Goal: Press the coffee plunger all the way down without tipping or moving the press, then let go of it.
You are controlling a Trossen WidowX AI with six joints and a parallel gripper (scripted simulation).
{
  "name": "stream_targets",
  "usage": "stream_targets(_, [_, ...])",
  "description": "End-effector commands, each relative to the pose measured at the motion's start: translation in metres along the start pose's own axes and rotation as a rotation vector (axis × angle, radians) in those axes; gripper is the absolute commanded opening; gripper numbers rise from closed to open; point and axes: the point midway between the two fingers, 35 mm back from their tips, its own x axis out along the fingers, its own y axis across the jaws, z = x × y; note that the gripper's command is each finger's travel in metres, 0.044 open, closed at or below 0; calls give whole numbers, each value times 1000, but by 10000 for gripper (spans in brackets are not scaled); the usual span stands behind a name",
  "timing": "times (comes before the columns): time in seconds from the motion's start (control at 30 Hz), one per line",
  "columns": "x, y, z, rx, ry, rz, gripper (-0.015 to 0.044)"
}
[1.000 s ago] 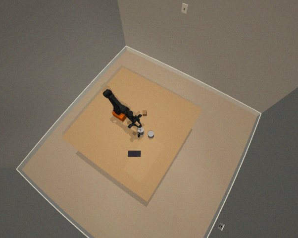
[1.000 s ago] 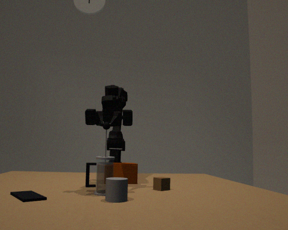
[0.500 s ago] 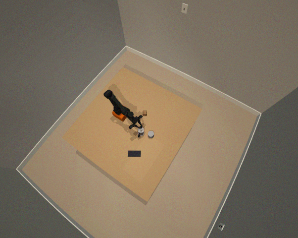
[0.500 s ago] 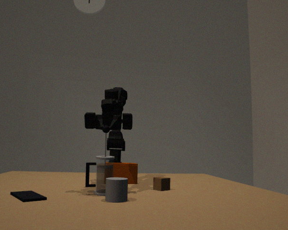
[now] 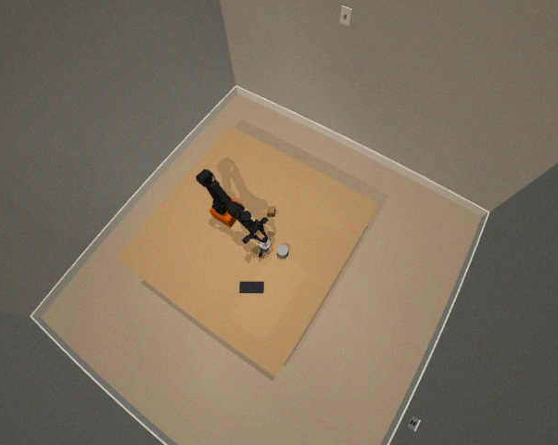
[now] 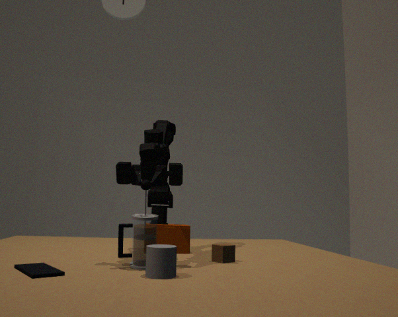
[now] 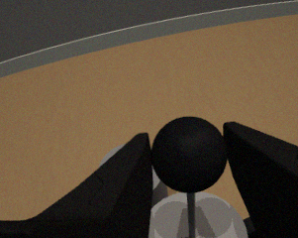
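the claw (image 7: 188, 153) is clamped on the black knob (image 7: 188, 154) of the plunger, one finger on each side. the coffee press (image 6: 140, 240) stands upright on the table (image 6: 260, 290), just behind a grey cylinder (image 6: 160, 261), its rod raised above the lid.

The arm (image 5: 221, 196) reaches from its base toward 4 o'clock in the top view, wrist bent so the end effector (image 7: 188, 154) points forward and down at a slant. Its two fingers are closed on the plunger knob (image 7: 188, 153), pressing it at 9 and 3 o'clock.
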Motion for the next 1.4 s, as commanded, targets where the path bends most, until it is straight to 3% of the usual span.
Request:
stream_targets(0.0, [7, 0, -36, 2, 89, -4, 117])
stream_targets(1.37, [37, 1, -38, 2, 88, -4, 117])
